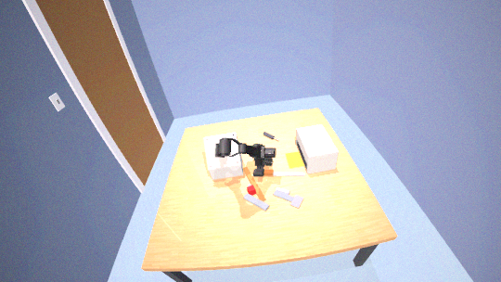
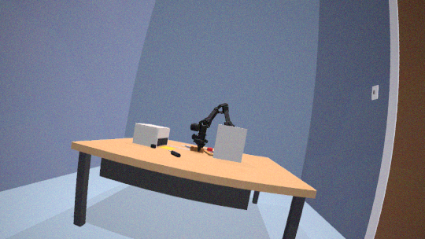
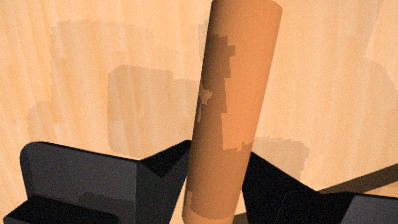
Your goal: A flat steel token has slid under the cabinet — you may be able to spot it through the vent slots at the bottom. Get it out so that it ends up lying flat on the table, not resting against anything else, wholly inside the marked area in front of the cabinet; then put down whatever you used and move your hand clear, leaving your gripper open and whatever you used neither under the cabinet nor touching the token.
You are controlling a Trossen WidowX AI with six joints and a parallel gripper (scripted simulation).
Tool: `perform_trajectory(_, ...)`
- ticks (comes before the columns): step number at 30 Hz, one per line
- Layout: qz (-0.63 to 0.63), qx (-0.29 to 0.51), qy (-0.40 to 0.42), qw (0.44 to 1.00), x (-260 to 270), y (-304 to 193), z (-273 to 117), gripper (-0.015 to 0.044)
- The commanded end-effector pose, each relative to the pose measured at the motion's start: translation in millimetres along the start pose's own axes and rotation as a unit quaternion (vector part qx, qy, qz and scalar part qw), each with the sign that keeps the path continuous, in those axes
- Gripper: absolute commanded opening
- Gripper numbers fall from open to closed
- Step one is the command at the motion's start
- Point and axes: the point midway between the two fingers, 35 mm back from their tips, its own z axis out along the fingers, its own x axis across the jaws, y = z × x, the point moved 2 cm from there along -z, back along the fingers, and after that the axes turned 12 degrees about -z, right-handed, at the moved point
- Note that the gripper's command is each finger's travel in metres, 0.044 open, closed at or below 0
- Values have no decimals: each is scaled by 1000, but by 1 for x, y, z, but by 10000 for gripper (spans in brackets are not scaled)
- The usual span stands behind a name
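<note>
The white cabinet (image 1: 320, 146) (image 2: 145, 134) stands at the right in the top view, with a dark opening along the bottom of its front. The yellow marked area (image 1: 293, 160) (image 2: 168, 148) lies in front of it. I cannot see the token in any view. My gripper (image 1: 263, 173) (image 2: 199, 149) (image 3: 216, 151) is shut on the orange handle (image 1: 268, 173) (image 2: 194, 148) (image 3: 242, 85) of a long tool, low over the table. The tool's thin pale blade (image 1: 289, 174) points toward the cabinet's near front corner, beside the yellow area. Whether it touches the table is unclear.
A white box (image 1: 224, 171) (image 2: 230, 143) stands by the arm's base. An orange stick (image 1: 258, 189), a red block (image 1: 251, 189), a grey bar (image 1: 256, 202) and a pale flat-ended tool (image 1: 284, 195) lie nearby. A dark-handled tool (image 1: 269, 135) (image 2: 175, 153) lies on the opposite side.
</note>
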Motion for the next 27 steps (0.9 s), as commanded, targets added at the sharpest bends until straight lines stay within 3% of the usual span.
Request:
perform_trajectory(1,19,-1,-1,1000,0,0,0,0)
perform_trajectory(27,121,0,-1,993,-1,0,-1,0)
